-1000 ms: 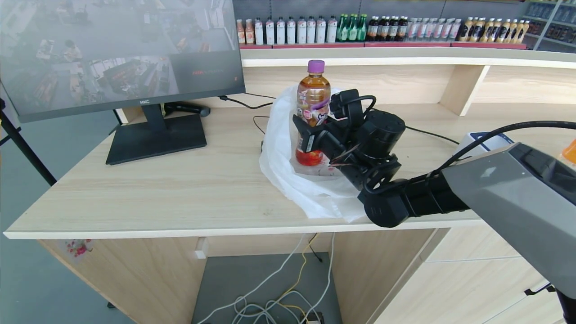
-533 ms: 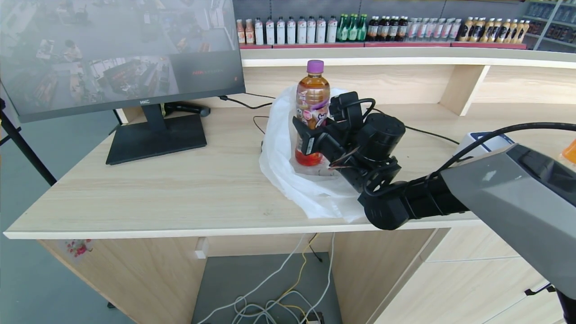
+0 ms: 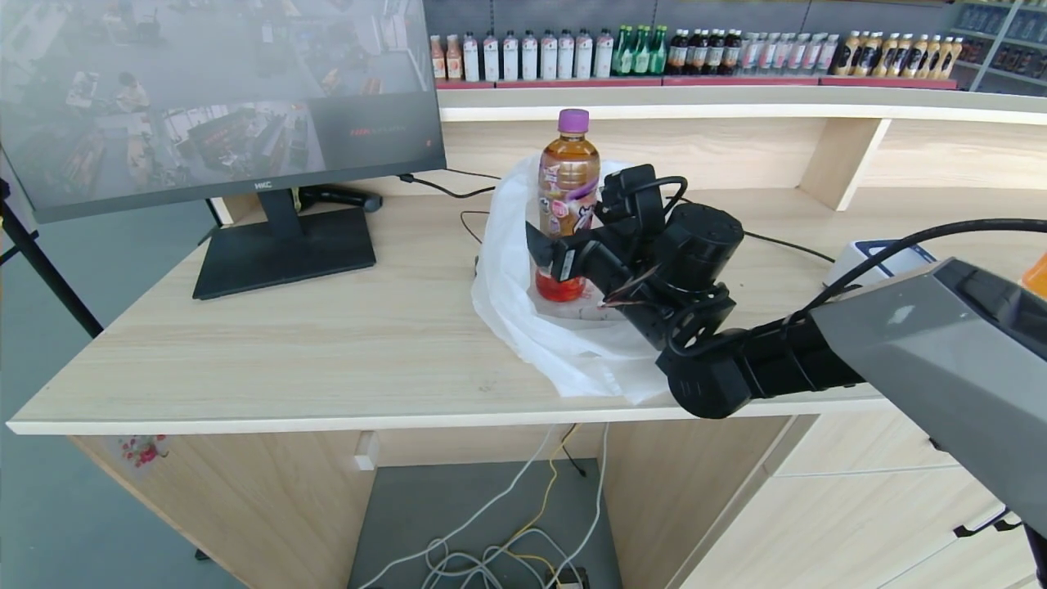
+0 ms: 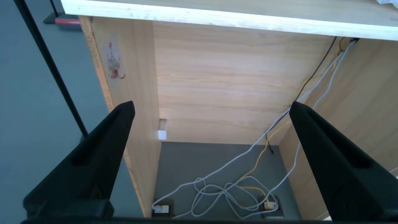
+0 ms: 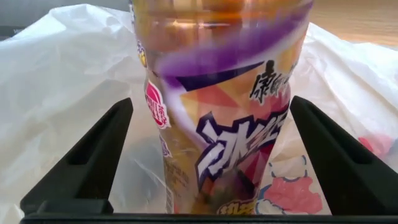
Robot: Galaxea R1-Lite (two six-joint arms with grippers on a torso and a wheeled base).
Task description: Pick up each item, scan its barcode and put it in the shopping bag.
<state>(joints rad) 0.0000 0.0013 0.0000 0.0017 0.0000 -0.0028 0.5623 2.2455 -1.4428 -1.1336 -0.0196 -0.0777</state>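
A tea bottle [image 3: 568, 184] with a purple cap stands upright on the white shopping bag [image 3: 523, 327], which lies spread on the counter. My right gripper [image 3: 572, 241] is around the bottle's lower half, open, with a finger on either side. In the right wrist view the bottle [image 5: 224, 93] stands between the spread fingers of the right gripper [image 5: 211, 107], with bag plastic [image 5: 62, 74] behind it. My left gripper [image 4: 211, 109] hangs open and empty about level with the counter top, facing the cabinet side and floor cables.
A monitor [image 3: 213, 98] on a black stand [image 3: 286, 245] occupies the counter's left back. A black handheld device [image 3: 339, 196] lies behind the stand. A white box [image 3: 879, 258] and an orange item [image 3: 1037, 278] sit at the right. Cables [image 3: 777, 241] cross the counter.
The right gripper's near finger has moved outward, away from the bottle. The wrist has shifted slightly. The bottle stays upright in the same spot.
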